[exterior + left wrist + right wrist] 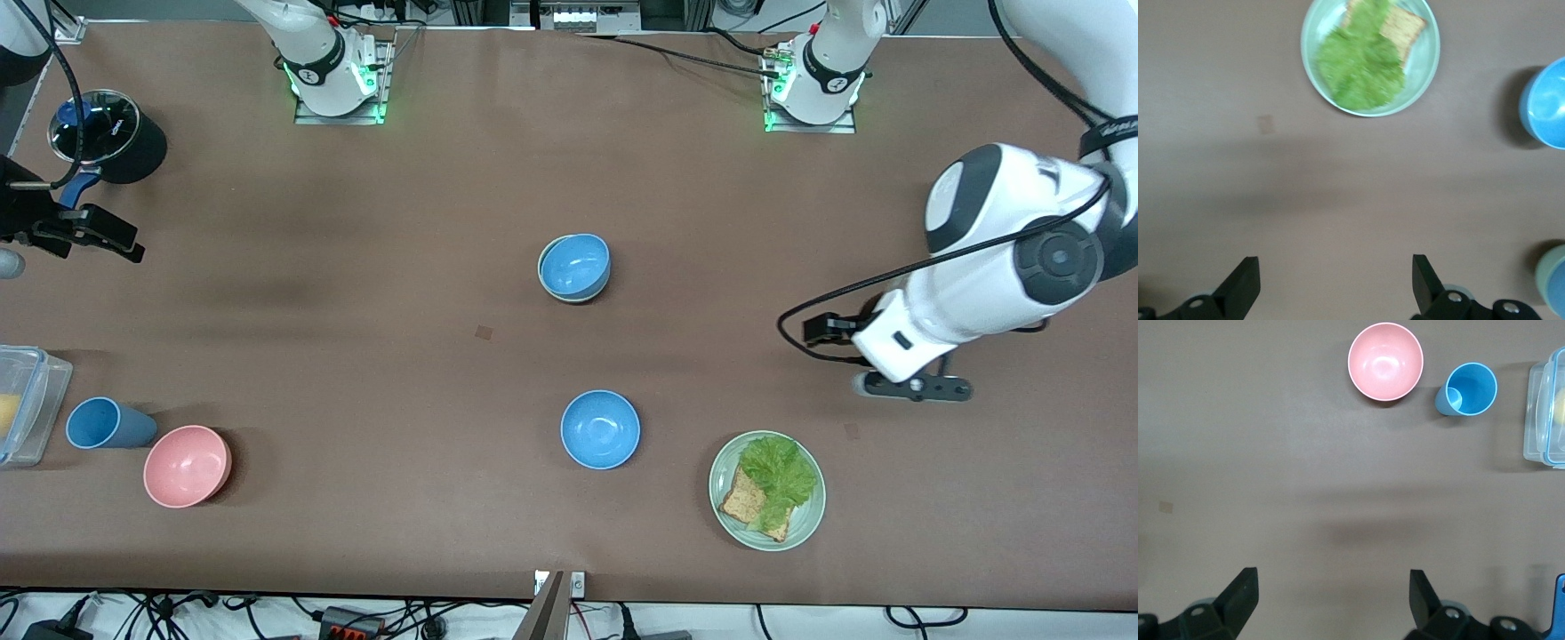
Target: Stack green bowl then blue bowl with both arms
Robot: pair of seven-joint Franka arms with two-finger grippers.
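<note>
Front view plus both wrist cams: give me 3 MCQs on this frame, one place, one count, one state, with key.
1. Where does the blue bowl nearest the robots' bases sit?
A. inside the green bowl
B. on the green plate
C. beside the pink bowl

2. How many blue bowls are on the table?
A. one
B. two
C. three

3. What is the state of the left end effector?
A. shut on a blue bowl
B. shut on the plate
C. open, holding nothing

Key:
1 A: a pale green rim shows around the blue bowl.
2 B: the nested one plus a second blue bowl, nearer the front camera.
3 C: the left wrist view shows its fingers wide apart over bare table; the right end effector is open too.
</note>
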